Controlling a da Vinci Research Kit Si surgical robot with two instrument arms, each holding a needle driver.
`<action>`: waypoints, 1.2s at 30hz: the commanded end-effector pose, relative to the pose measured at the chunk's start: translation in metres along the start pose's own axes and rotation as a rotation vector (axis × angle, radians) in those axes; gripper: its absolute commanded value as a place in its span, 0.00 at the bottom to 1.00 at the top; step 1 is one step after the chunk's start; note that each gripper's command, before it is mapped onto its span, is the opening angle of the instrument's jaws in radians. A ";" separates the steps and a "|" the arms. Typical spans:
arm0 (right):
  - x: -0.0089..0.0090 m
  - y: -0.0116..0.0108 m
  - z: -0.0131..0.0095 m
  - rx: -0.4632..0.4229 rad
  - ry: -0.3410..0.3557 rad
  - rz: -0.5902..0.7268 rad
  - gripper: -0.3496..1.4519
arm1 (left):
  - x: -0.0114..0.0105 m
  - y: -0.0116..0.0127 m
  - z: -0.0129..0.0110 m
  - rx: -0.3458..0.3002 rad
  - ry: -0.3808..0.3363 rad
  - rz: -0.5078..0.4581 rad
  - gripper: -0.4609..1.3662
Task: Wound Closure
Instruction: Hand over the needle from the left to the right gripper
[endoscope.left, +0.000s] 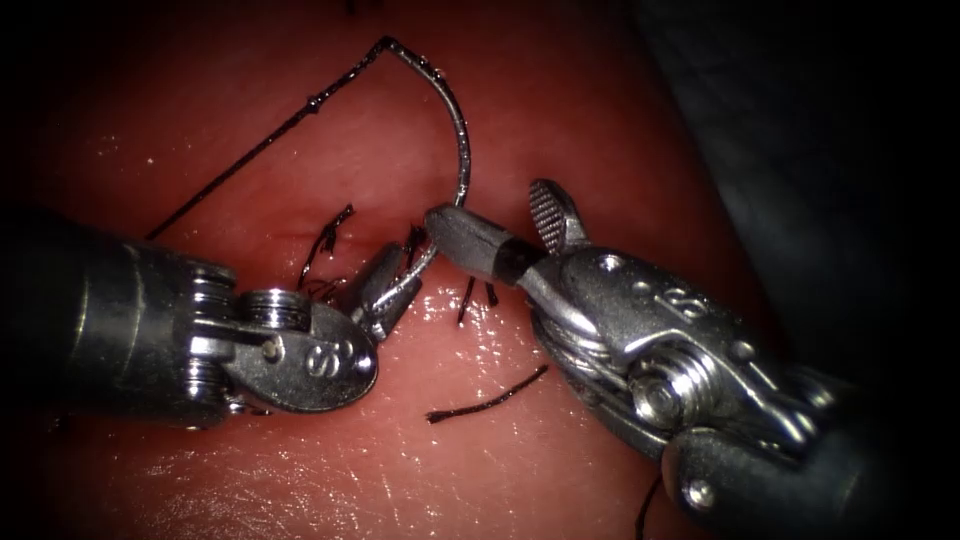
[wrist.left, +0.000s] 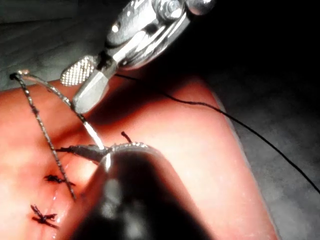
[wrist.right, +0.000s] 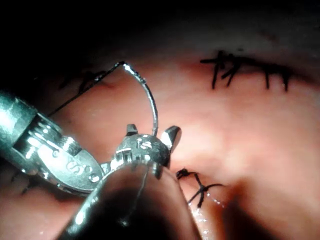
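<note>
The curved needle (endoscope.left: 465, 150) stands free above the tissue (endoscope.left: 300, 470), arching up to its thread end. My left tool (endoscope.left: 385, 290) comes in from the left, shut on the needle close to its pointed end, just over the stitched cut. My right tool (endoscope.left: 490, 205) is open at the needle's lower curve, its dark jaw touching the needle and the ribbed jaw turned upward. In the right wrist view the needle (wrist.right: 151, 102) rises between the open right jaws (wrist.right: 150, 134). The thread (endoscope.left: 250, 150) runs from the needle's top down to the left.
Knotted stitches (endoscope.left: 325, 245) with short black ends (endoscope.left: 468, 297) mark the cut between the tools. A loose cut piece of thread (endoscope.left: 490, 400) lies on the tissue below them. Wet tissue shines by the right tool. Dark cloth (endoscope.left: 800, 150) borders the tissue at right.
</note>
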 end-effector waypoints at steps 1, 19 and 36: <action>0.0000 -0.0002 0.0001 -0.005 0.001 0.000 0.58 | 0.0001 0.0000 -0.0001 0.000 -0.001 0.004 0.06; 0.0003 -0.0005 0.0012 -0.018 0.003 -0.025 0.47 | 0.0004 0.0000 -0.0007 0.011 0.040 0.038 0.06; -0.0007 -0.0006 0.0010 -0.019 -0.017 -0.031 0.25 | 0.0007 -0.0002 -0.0010 0.017 0.092 0.107 0.06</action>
